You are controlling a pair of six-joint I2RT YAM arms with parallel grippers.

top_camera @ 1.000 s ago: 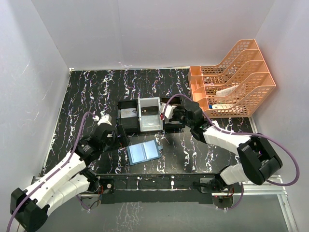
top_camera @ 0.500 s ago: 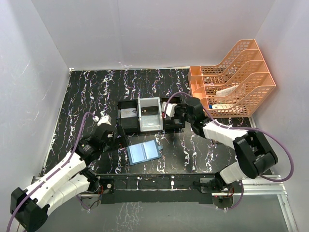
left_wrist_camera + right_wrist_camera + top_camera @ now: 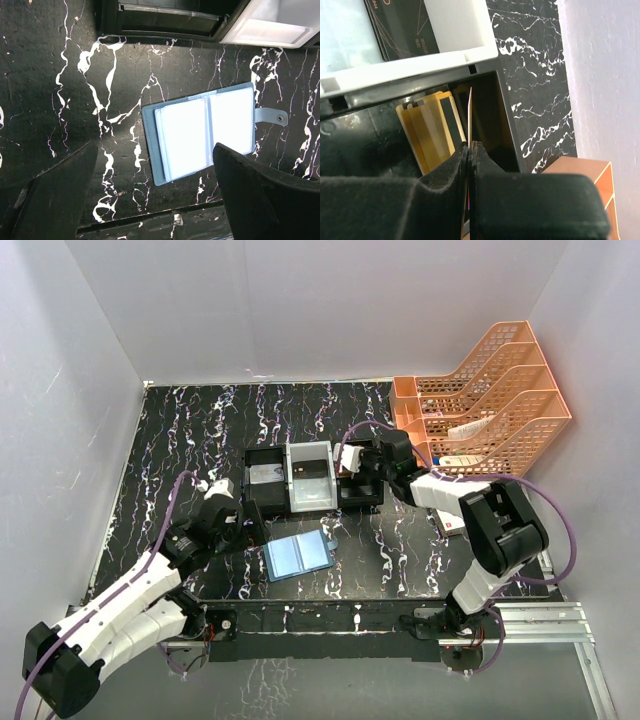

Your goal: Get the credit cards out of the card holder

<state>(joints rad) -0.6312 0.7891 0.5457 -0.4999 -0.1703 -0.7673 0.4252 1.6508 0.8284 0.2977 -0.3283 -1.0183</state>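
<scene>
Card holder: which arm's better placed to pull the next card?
Left, probably. The left gripper, open, hovers by the open card holder; the right gripper is shut on a credit card over the tray.

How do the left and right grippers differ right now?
The left gripper is open and empty; the right gripper is shut on a credit card held edge-on. The left hangs above the open card holder; the right is over the tray's black end compartment. Both have black fingers.

Blue card holder, white-veined black table
</scene>
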